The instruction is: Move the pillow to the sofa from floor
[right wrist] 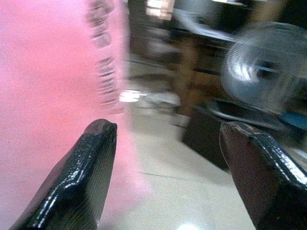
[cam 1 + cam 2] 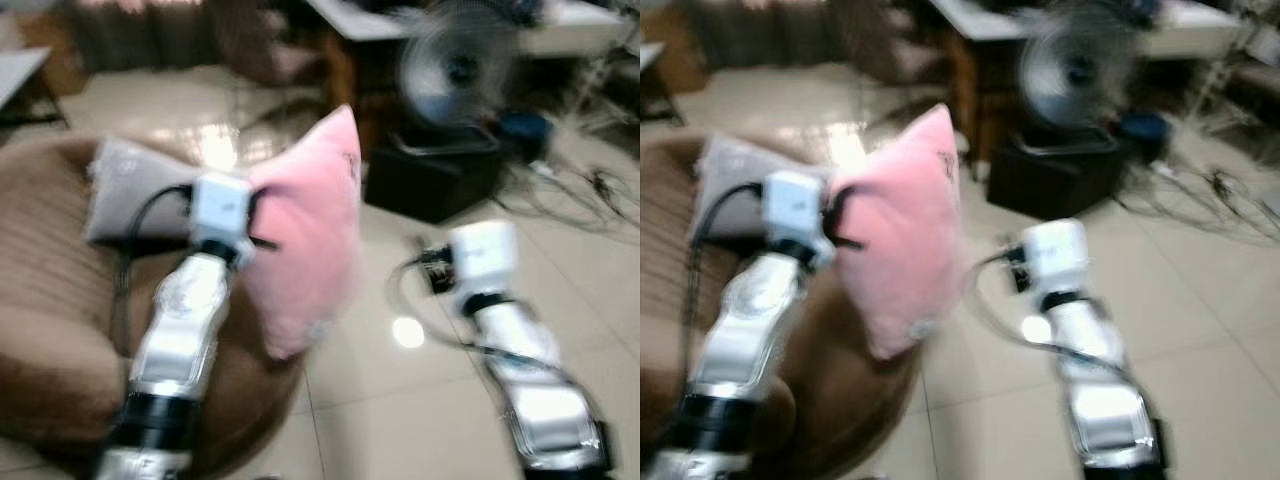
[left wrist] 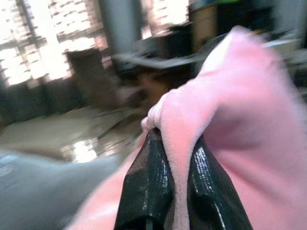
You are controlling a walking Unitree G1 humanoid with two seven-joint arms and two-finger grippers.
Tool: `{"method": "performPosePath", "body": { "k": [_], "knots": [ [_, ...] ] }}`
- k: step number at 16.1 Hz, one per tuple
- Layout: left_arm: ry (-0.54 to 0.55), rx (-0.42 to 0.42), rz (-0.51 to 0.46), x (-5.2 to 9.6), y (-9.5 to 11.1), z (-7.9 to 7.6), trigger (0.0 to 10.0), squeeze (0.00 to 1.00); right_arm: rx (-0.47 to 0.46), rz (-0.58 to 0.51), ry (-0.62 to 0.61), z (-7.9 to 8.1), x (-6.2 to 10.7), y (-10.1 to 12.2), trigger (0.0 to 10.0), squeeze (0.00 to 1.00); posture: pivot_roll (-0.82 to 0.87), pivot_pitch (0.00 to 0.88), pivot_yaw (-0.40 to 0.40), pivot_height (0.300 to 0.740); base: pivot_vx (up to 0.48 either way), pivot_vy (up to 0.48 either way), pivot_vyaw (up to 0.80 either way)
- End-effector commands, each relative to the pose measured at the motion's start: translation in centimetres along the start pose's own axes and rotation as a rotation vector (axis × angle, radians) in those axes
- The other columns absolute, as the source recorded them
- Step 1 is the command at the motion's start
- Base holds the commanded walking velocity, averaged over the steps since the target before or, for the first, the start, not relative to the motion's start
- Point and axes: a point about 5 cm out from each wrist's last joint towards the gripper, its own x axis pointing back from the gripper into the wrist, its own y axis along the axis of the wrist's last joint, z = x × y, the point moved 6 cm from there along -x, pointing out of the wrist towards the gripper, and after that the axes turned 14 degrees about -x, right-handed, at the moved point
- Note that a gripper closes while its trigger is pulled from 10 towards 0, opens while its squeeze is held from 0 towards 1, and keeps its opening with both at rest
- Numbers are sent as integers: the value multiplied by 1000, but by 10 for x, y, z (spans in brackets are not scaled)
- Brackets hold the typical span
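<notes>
A pink pillow (image 2: 305, 235) hangs upright in the air over the right edge of the brown sofa (image 2: 50, 300). My left gripper (image 3: 173, 148) is shut on the pillow's edge, its two black fingers (image 3: 148, 182) pinching the pink plush. A grey pillow (image 2: 130, 185) lies on the sofa behind my left arm. To the right, over the tiled floor, my right gripper (image 1: 165, 132) stands open beside the pink pillow (image 1: 53, 96), and nothing lies between its fingers. All views are blurred by motion.
A standing fan (image 2: 450, 65) sits on a black box (image 2: 430, 180) ahead on the right. Cables (image 2: 570, 195) trail over the pale tiled floor (image 2: 400, 400) at the far right. A table (image 2: 370, 20) and dark furniture stand at the back.
</notes>
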Motion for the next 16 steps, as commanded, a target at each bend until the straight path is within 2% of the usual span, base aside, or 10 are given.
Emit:
{"method": "performPosePath", "body": {
  "k": [1,3,7,8,9,11,14,16],
  "knots": [
    [10,-4,-58,-2,17,0,10000,0,31,16,3,-5,3,-4,10000,0,-56,0,29,740,394,0,800],
    [9,-7,-51,0,16,0,10000,0,37,27,23,-1,3,-6,10000,0,-54,0,29,740,379,0,800],
    [-4,2,-27,3,10,-2,10000,0,53,57,72,6,6,-14,10000,0,-50,0,27,740,0,0,800],
    [-26,-12,-9,2,7,-7,10000,0,40,59,66,5,6,-15,10000,0,-52,2,29,740,0,0,800],
    [-59,-35,13,-1,2,-14,10000,0,0,59,39,0,7,-15,10000,0,-57,5,34,740,0,0,0],
    [-84,-44,15,-8,0,-22,10000,0,31,68,24,-5,7,-17,10000,0,-60,8,41,740,0,0,0],
    [-92,-37,24,-14,0,-24,10000,0,39,71,5,-10,9,-18,10000,0,-63,17,48,740,0,0,0],
    [-79,-36,-7,-17,5,-23,10000,0,39,72,-16,-13,10,-18,10000,0,-64,25,47,740,0,0,0]
  ]
}}
